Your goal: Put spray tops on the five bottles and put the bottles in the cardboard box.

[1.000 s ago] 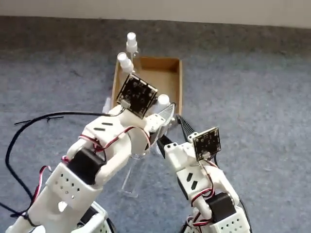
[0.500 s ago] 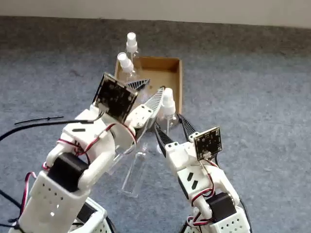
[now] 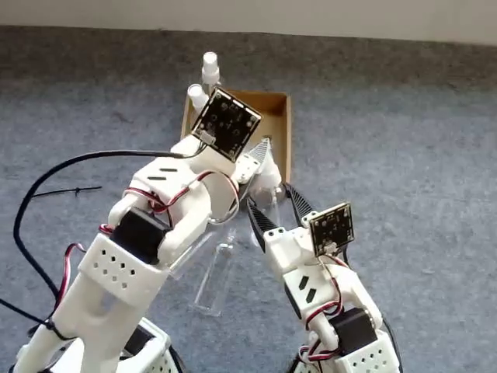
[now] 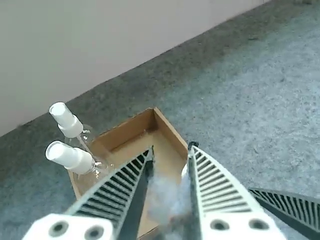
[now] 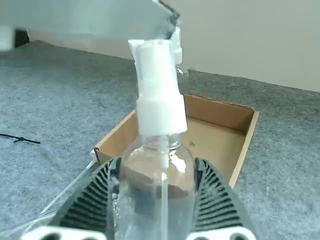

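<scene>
Right pincer (image 5: 156, 167) grips bottle (image 5: 157, 192), left pincer (image 4: 171, 148) its spray top (image 5: 156, 85), above grey carpet (image 3: 404, 140).

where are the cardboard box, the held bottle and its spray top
cardboard box (image 5: 220, 112), right wrist view, far inner wall
bottle (image 5: 155, 175), right wrist view, clear body
spray top (image 5: 157, 90), right wrist view, white stem

I work over a grey, carpet-like worktop (image 3: 404, 140). On it lie an open brown cardboard box (image 3: 286, 132), a thin black tie (image 3: 78, 189) well apart, and a clear plastic object (image 3: 213, 281) nearer me.
</scene>
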Motion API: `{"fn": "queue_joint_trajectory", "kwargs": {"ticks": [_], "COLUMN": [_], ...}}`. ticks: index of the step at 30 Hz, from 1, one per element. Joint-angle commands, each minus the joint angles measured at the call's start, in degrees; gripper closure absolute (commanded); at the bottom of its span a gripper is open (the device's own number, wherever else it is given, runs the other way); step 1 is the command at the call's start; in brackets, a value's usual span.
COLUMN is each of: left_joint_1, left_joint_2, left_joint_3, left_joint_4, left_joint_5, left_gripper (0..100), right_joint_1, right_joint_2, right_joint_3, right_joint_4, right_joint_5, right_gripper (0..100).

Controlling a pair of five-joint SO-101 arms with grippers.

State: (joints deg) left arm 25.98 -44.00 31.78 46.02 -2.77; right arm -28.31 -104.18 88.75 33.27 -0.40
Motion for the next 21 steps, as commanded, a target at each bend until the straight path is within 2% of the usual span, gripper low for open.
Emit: {"fn": "queue_joint_trajectory", "kwargs": {"ticks": [1,8,17,21], "left_joint_1": [1.80,9.01,9.54,8.92], "left_joint_2": [0.13,0.57,0.66,0.13], "left_joint_3": [1.19,1.19,1.19,0.92], "left_joint_4": [0.18,1.23,5.63,7.56], "left_joint_5": [-2.55,-5.63,-5.98,-9.14], "left_gripper": [88,88,88,88], "right_joint_1": [0.48,0.48,0.48,0.48], "right_joint_2": [-0.57,-0.57,-0.57,-0.57], "right_joint_3": [-0.75,-0.75,-0.75,-0.75], "right_joint_4": [-1.54,-1.54,-1.54,-1.54], "right_joint_5": [-0.18,-0.18,-0.09,-0.09], "right_gripper": [99.3,99.3,99.3,99.3]}}
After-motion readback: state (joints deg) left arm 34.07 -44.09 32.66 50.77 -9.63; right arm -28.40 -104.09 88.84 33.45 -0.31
